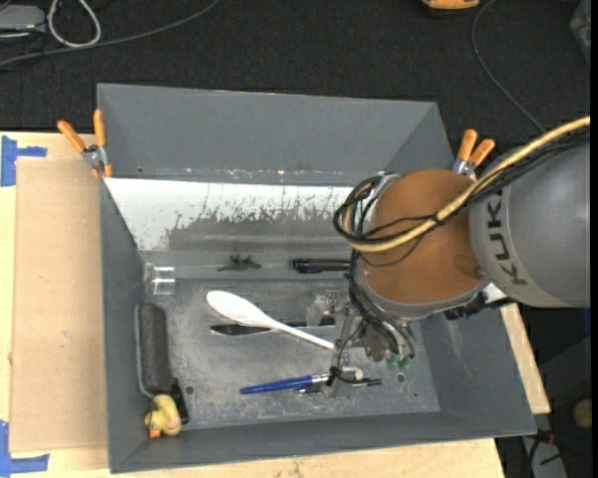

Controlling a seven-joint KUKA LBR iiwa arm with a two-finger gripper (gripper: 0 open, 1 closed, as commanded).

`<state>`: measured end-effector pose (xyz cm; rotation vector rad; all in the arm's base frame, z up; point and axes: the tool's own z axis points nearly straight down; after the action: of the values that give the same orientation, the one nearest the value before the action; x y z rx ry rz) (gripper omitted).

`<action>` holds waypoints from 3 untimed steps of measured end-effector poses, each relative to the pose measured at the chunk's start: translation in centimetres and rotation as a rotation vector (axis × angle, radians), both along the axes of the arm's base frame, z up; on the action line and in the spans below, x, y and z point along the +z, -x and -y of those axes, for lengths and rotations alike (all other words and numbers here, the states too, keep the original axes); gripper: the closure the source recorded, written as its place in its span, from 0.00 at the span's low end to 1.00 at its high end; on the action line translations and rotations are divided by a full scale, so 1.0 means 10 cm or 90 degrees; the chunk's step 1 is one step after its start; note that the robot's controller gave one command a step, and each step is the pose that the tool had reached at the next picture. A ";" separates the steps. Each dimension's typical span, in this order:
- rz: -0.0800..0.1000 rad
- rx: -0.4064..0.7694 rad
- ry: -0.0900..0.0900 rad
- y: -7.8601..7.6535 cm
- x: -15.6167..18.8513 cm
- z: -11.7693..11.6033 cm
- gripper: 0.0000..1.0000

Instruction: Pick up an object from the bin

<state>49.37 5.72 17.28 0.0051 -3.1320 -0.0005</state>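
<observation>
Camera view: gripper (347, 371) at front-right of bin (279, 147), over R end of blue pen (279, 386); grip state can't be told. Pen prob. light, stiff, slick: take mid-barrel, crosswise. White spoon (264, 319) just behind.

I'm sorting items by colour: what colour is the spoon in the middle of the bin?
The spoon is white, clearest in the camera view.

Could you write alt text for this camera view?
A robot arm's gripper hangs low at the right of a grey metal bin, over the right end of a blue pen. A white plastic spoon lies just left of it; a long black object and a yellow toy duck lie by the left wall.
</observation>
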 end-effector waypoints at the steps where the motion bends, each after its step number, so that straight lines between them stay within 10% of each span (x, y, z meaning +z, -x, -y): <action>1: 0.004 -0.002 0.000 -0.02 0.03 0.00 0.00; 3: 0.006 0.099 -0.001 0.18 -0.63 0.44 0.00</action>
<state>47.61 1.34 11.02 0.2480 -3.1309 -0.0030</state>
